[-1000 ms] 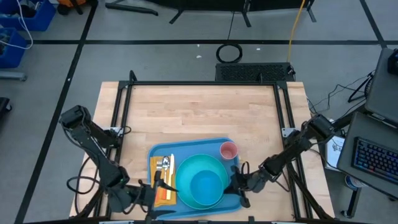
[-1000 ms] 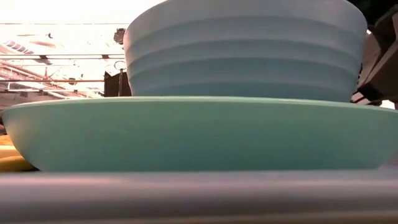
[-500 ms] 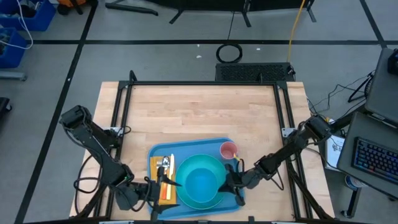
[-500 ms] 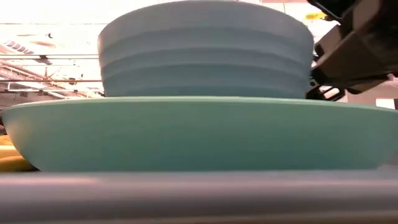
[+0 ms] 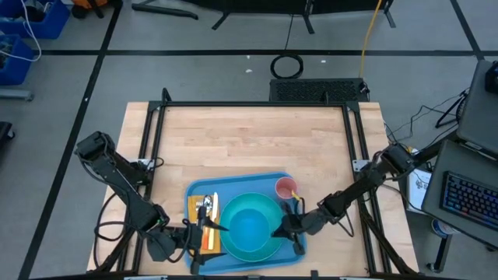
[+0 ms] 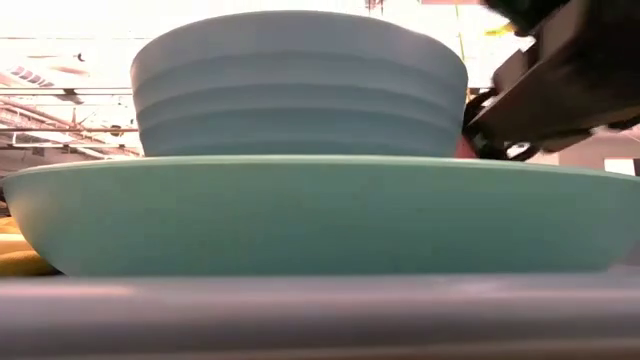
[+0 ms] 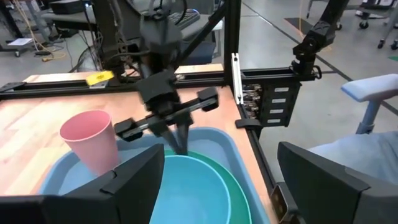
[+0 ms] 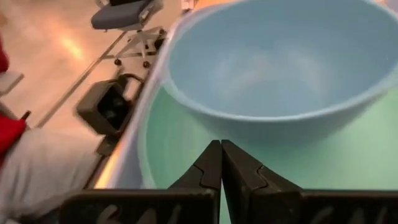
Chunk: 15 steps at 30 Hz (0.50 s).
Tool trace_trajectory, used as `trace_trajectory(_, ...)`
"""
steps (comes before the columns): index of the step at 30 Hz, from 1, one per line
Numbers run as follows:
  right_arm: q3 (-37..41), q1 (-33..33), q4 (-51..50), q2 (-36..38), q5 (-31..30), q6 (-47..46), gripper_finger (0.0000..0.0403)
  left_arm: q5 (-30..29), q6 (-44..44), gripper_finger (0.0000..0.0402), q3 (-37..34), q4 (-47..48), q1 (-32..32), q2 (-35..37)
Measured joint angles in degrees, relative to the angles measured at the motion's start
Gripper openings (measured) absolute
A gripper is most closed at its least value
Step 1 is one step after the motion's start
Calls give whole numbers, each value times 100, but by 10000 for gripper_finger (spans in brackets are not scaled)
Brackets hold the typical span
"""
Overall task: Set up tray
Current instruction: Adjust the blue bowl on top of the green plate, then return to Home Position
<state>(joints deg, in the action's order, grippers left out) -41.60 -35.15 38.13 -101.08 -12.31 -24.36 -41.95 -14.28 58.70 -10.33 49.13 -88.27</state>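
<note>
- Right gripper (image 7: 180,142): fingers pressed together, holding nothing, tip against the bowl (image 5: 250,230) at its right side, over the plate (image 5: 274,247).
- Left gripper (image 5: 189,238): fingers spread wide, empty, high over the tray's left end beside the napkin (image 5: 205,240).
- Judged step: nudging the bowl to centre on the plate. Push low and slowly, so the bowl slides rather than tips or rides over the plate's rim.
- Tray (image 5: 191,194): at the table's (image 5: 249,140) near edge, between the two arms, carrying everything.
- Pink cup (image 5: 286,187) stands upright just behind the right gripper; a backward swing could topple it.
- Cutlery (image 5: 204,207) lies on the napkin, below the left fingers.
</note>
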Motion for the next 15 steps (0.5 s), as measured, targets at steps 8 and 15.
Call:
trace_trajectory(8,-2,-494,-168,431,-1027,876,0,2,-34,316,0,14,12,0)
trace_trajectory(15,0,-630,-864,1064,-1603,1216,0,-7,-90,312,0,-96,-3,0)
